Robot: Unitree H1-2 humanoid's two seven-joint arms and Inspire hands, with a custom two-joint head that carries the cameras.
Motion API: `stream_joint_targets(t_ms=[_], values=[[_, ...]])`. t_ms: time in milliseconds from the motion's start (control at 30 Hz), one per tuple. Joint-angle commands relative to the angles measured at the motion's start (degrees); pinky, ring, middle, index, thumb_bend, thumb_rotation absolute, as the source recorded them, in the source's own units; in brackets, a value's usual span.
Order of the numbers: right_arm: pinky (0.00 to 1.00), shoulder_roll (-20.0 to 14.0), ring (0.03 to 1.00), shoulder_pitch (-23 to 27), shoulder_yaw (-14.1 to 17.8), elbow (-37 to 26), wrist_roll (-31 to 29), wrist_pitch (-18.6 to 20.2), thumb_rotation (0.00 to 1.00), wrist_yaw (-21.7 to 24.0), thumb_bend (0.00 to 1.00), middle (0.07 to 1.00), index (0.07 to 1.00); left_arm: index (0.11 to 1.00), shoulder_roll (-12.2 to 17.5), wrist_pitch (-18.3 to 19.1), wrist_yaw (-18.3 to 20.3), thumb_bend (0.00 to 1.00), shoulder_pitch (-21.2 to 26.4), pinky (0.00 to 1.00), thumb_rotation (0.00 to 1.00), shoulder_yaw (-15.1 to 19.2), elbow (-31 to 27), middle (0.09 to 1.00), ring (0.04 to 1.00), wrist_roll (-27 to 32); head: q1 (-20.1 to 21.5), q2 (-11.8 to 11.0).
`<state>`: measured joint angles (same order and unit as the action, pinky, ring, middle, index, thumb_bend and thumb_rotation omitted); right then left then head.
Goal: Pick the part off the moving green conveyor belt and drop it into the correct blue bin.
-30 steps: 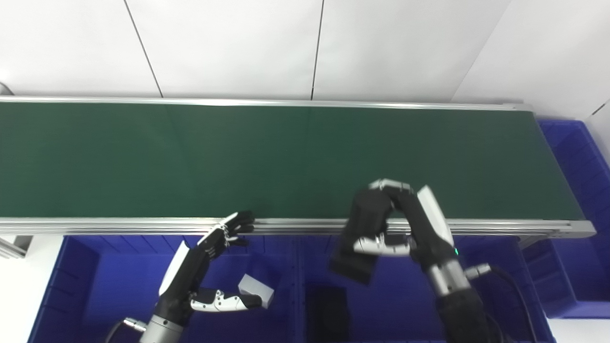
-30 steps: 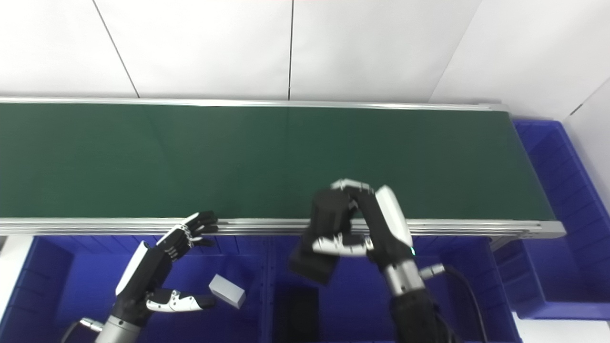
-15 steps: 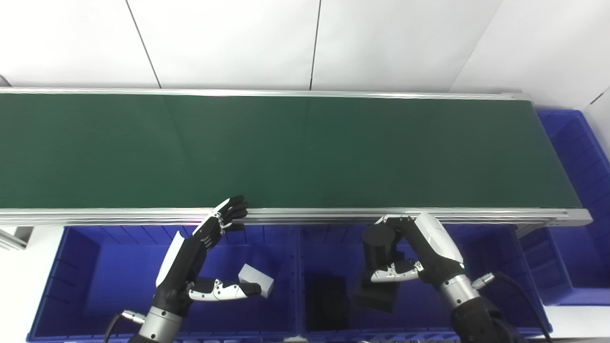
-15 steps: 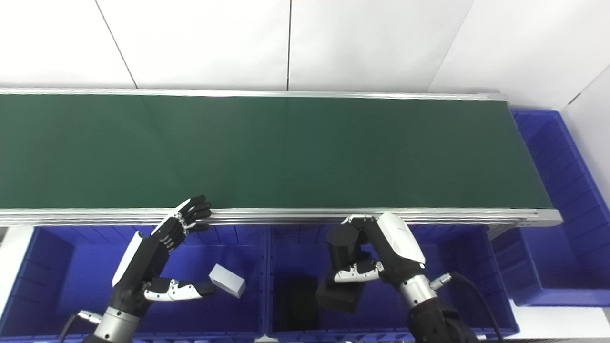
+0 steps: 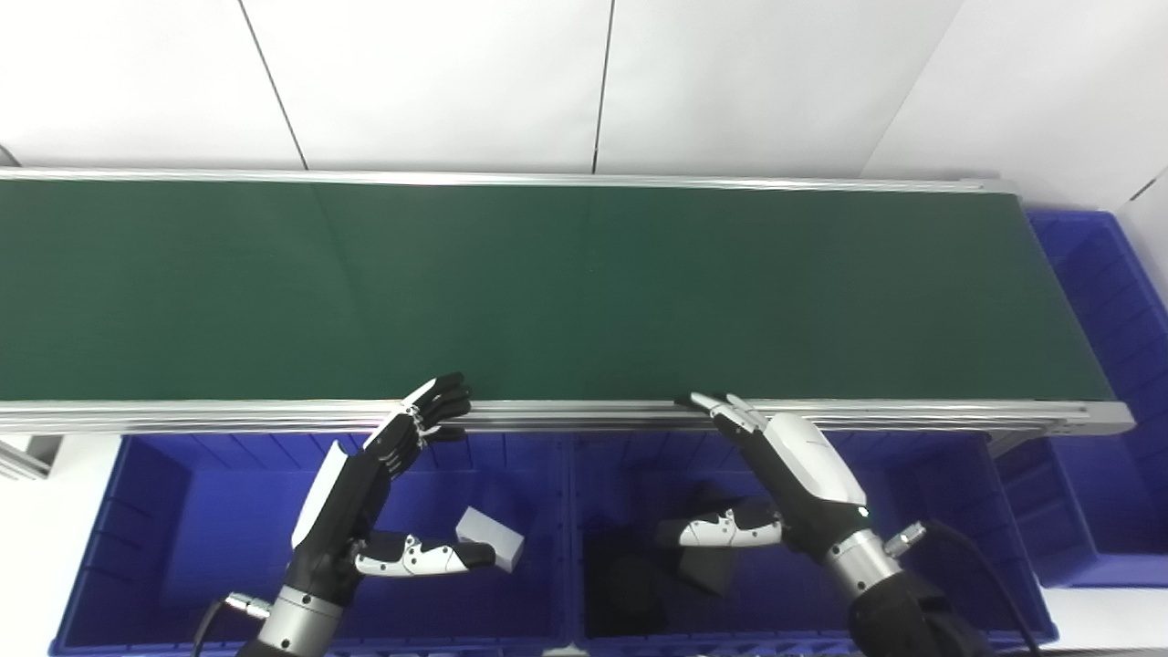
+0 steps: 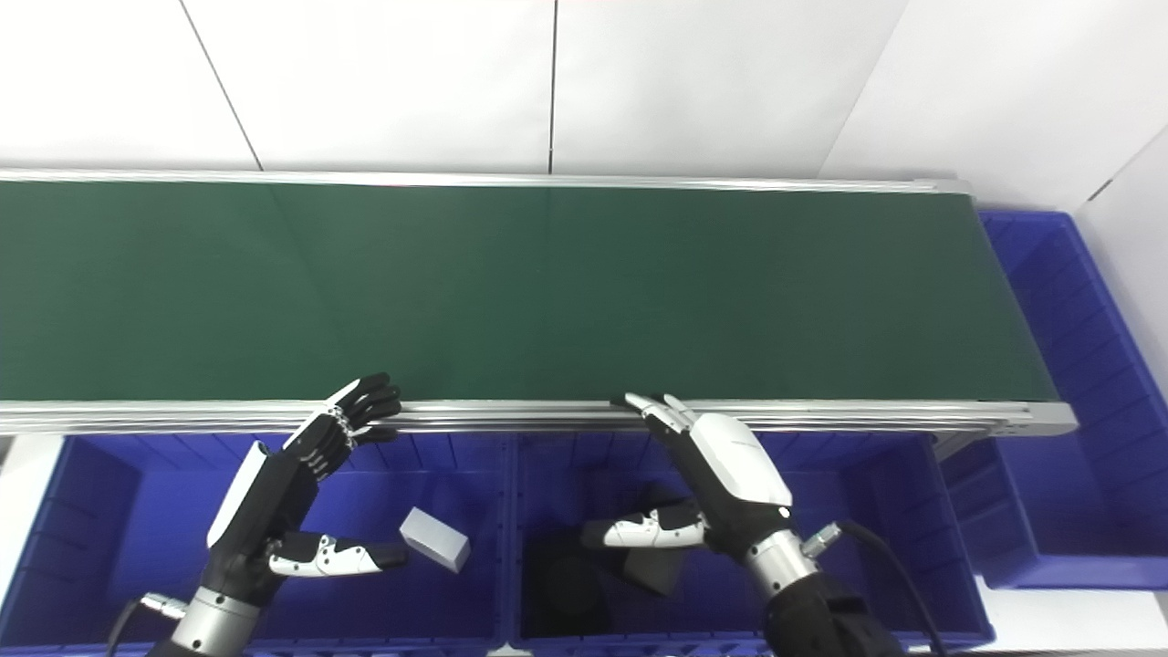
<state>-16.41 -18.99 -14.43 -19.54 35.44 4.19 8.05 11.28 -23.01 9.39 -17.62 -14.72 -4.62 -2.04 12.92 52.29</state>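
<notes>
The part (image 5: 707, 561), a dark block, lies tilted in the middle blue bin (image 5: 949, 511), just under the right hand's thumb and not touching it as far as the views show. A second dark block (image 5: 630, 584) lies just to its left in the same bin, and the two are hard to tell apart where they meet.

From the left: the left blue bin (image 5: 155, 529) sits against the near rail of the belt. Over it hangs the left hand (image 5: 379, 497), spread wide and holding nothing, its fingers (image 5: 438, 411) reaching up to the rail and its thumb stretched out to the right. A pale grey block (image 5: 490, 538) lies on the floor of this bin, just beyond the thumb tip; whether they touch cannot be told.

The green conveyor belt (image 5: 547, 283) runs across the whole width on the far side of the bins, its surface bare, with a silver rail (image 5: 566, 415) along its near edge.

The right hand (image 5: 785, 484) hangs over the middle bin, also spread wide and empty, with its fingers pointing up to the rail and its thumb stretched to the left above the part.

At the far right another blue bin (image 5: 1109, 301) stands past the end of the belt.
</notes>
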Motion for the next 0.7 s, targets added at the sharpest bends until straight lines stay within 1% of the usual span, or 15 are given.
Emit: stream_joint_targets(t_ms=[0, 100, 200, 367, 433, 567, 667], values=[[0.78, 1.16, 0.944, -0.73, 0.28, -2.15, -0.88, -2.17, 0.67, -2.09, 0.85, 1.000, 0.999, 0.905, 0.08, 0.26, 0.68, 0.87, 0.16, 0.79, 0.28, 0.17, -2.00, 0.902, 0.869, -0.56, 0.01, -0.06], [0.78, 3.52, 0.939, -1.78, -0.10, -2.38, -2.39, -3.04, 0.66, -2.82, 0.84, 1.000, 1.000, 0.915, 0.45, 1.07, 1.45, 0.86, 0.35, 0.81, 0.29, 0.24, -2.12, 0.918, 0.886, -0.84, -0.12, -0.05], [0.76, 5.06, 0.927, -2.68, -0.25, -2.40, -5.65, -2.97, 0.65, -2.45, 0.85, 1.000, 1.000, 0.918, 0.42, 1.43, 1.73, 0.87, 0.42, 0.82, 0.29, 0.46, -2.13, 0.923, 0.893, -1.16, -0.30, -0.05], [0.73, 5.82, 0.909, -4.03, -0.86, -1.62, -10.64, -3.96, 0.63, -1.55, 0.85, 0.999, 1.000, 0.918, 0.04, 1.75, 2.12, 0.88, 0.26, 0.83, 0.28, 0.83, -2.08, 0.926, 0.896, -0.67, -1.57, -0.02], [0.74, 5.84, 0.904, -4.26, -0.89, -1.11, -11.74, -4.47, 0.62, -1.84, 0.85, 0.987, 0.998, 0.919, -0.07, 2.04, 2.24, 0.88, 0.25, 0.83, 0.28, 0.89, -2.08, 0.929, 0.899, -0.49, -1.82, -0.11], [0.81, 6.57, 0.902, -4.98, -0.44, -0.39, -13.85, -5.25, 0.58, -3.09, 0.84, 0.956, 0.984, 0.926, -0.09, 3.28, 2.52, 0.87, 0.09, 0.85, 0.27, 0.94, -2.69, 0.934, 0.908, -0.02, -2.50, -0.56], [0.83, 7.20, 0.892, -5.32, -0.12, 0.30, -15.09, -6.37, 0.56, -4.11, 0.83, 0.930, 0.975, 0.931, -0.24, 3.70, 2.61, 0.87, 0.03, 0.85, 0.29, 1.18, -2.57, 0.933, 0.911, 0.64, -2.68, -0.70]])
